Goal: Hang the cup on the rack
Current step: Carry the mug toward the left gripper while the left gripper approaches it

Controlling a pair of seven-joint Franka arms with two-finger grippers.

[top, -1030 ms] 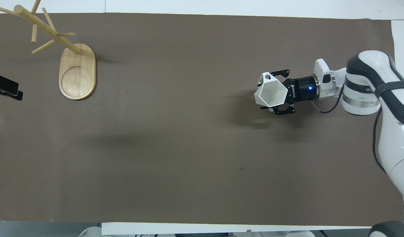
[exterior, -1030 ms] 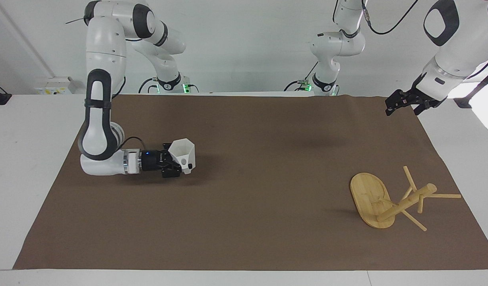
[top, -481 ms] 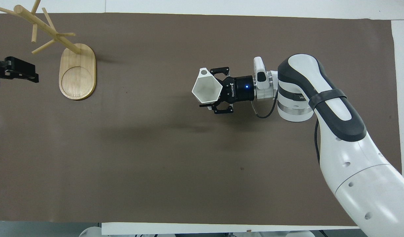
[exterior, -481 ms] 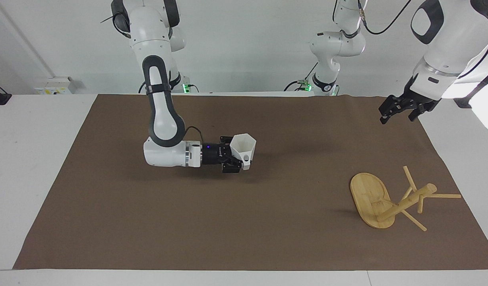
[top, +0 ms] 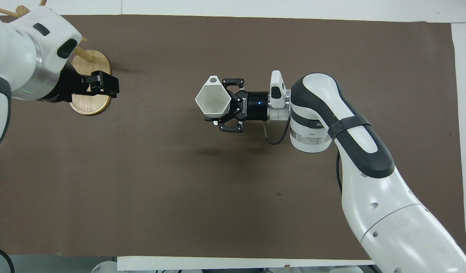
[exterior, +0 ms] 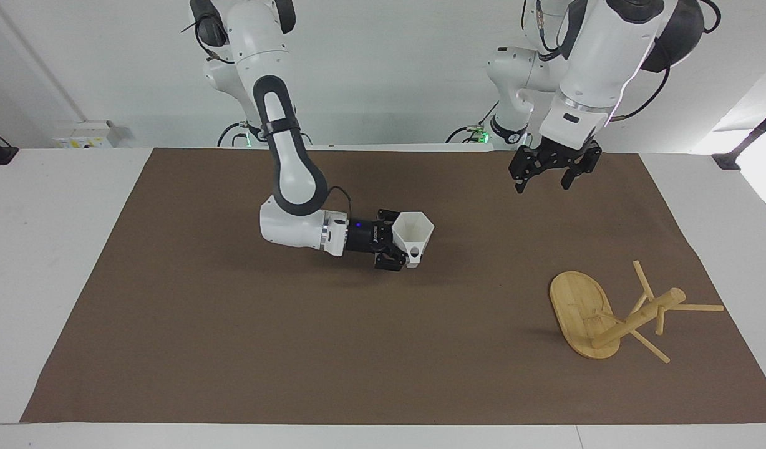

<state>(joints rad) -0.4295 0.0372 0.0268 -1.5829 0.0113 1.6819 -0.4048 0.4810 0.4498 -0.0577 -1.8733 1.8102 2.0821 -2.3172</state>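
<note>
We have cup (exterior: 414, 234) clamped in right gripper (exterior: 400, 248), aloft over mat (exterior: 233, 349) middle, rim up. Left gripper (exterior: 550, 173) empty, fingers spread, raised over mat. Rack (exterior: 582, 315) stands near left arm's end. Pickup done; carry and hanging on peg left.

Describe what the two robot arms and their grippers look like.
Both arms have glossy white shells with dark grey joint bands. The right gripper is black with linked fingers, a blue light and a thin black cable. The left gripper is black too.
</note>
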